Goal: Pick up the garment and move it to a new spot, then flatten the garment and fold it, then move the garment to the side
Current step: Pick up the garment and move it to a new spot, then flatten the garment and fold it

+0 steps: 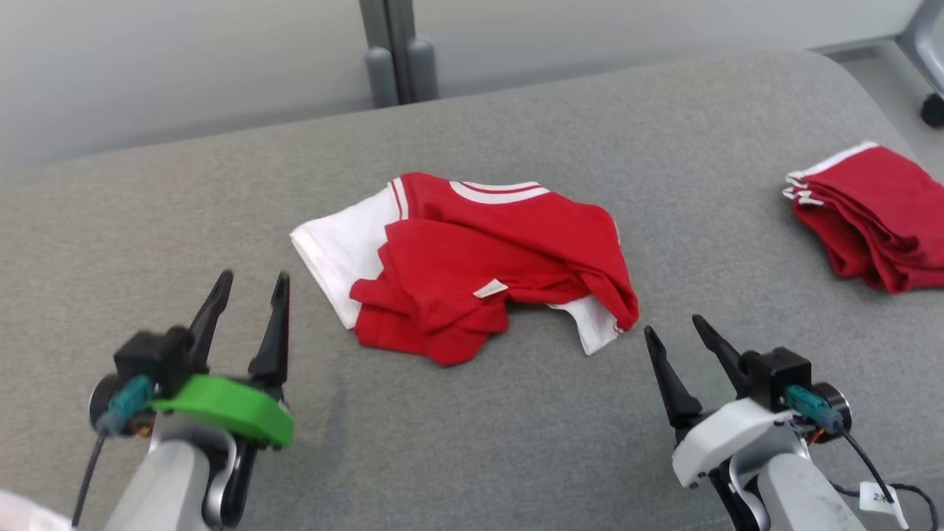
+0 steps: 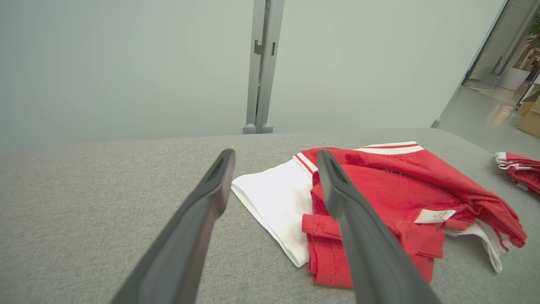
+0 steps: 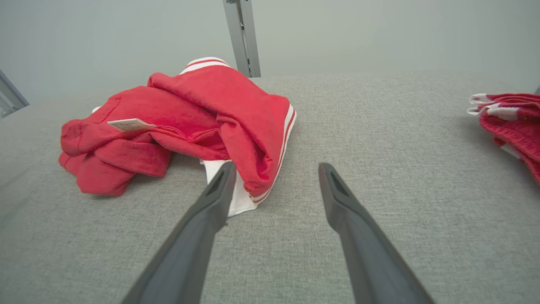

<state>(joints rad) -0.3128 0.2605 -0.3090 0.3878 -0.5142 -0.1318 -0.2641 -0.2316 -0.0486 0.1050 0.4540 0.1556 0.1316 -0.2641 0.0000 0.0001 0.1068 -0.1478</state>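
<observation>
garment [image 1: 487, 258]: crumpled heap mid grey surface [image 1: 516, 442], between left gripper [image 1: 253, 276] and right gripper [image 1: 672, 326], both with fingers apart and empty; likely risk: a pinch on bunched folds catches several layers, so it lifts as a wad and resists flattening.

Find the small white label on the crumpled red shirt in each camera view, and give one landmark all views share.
Head view: the white label lies near the middle, on the garment's near red folds.
Left wrist view: right of centre, on the red cloth.
Right wrist view: upper left, atop the crumpled red.
Shared landmark: the grey post behind the surface, top centre in all three.
</observation>
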